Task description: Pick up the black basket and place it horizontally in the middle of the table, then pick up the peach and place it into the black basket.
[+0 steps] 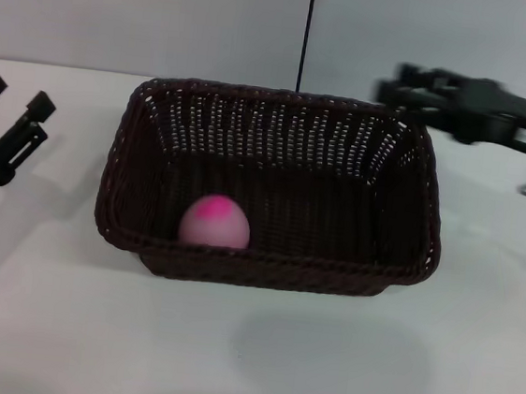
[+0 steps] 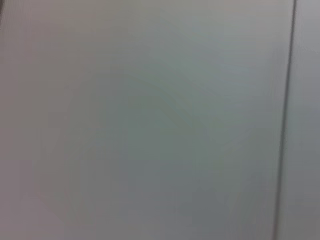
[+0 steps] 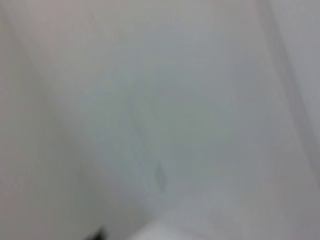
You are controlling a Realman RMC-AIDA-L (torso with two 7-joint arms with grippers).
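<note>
The black basket (image 1: 273, 187) lies lengthwise across the middle of the white table (image 1: 246, 355). The peach (image 1: 215, 222), pale pink with a darker blush, rests inside the basket at its near left. My left gripper (image 1: 14, 103) is open and empty at the left edge of the head view, well clear of the basket. My right gripper (image 1: 396, 91) is raised above the basket's far right corner, with its arm reaching in from the right. Both wrist views show only plain pale surface.
A grey wall with a dark vertical seam (image 1: 307, 32) stands behind the table. White tabletop lies in front of the basket and on both sides of it.
</note>
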